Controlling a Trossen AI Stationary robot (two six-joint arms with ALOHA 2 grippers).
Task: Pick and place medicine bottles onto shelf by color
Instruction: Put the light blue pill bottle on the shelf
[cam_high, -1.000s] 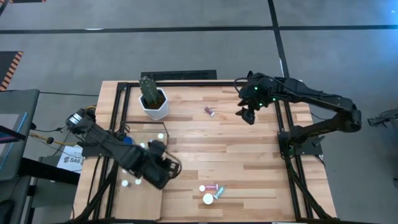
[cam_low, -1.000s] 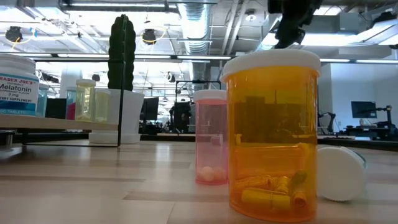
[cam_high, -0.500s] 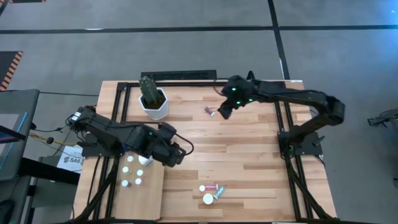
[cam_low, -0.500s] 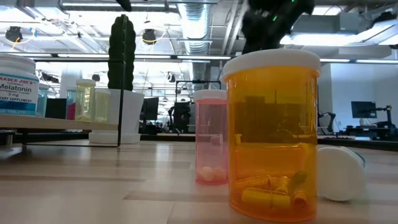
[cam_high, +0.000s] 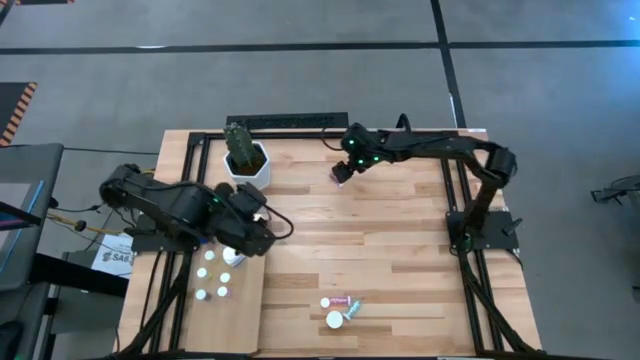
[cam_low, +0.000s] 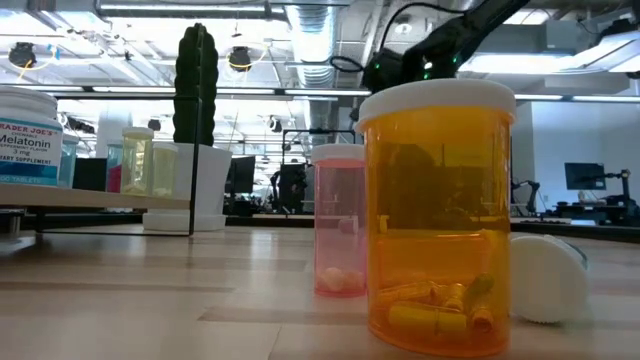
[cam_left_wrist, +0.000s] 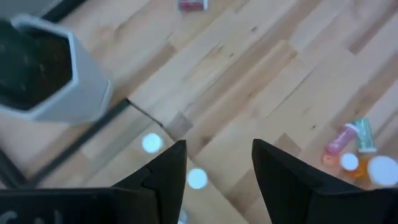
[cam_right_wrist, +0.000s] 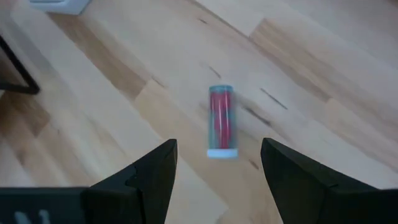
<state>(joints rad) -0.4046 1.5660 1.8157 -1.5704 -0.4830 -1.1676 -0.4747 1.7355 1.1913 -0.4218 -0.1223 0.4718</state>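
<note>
The right gripper (cam_high: 340, 176), spread wide, hangs over a lying pink bottle (cam_right_wrist: 221, 121) near the bench's far edge, the white pot (cam_high: 247, 162) (cactus inside) nearby. The left gripper (cam_high: 262, 228), parted and empty, sits above the shelf (cam_high: 238, 320).

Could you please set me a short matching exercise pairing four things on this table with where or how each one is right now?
Things:
1. plant pot
2. red bottle
3. amber bottle
4. left gripper

Places or states:
A. standing upright nearest the low camera
B. lying on its side in front of the right gripper's open fingers
C. at the far edge of the table, holding a cactus
D. open and empty, above the far end of the shelf

Pairs: 1-C, 2-B, 3-A, 4-D
</note>
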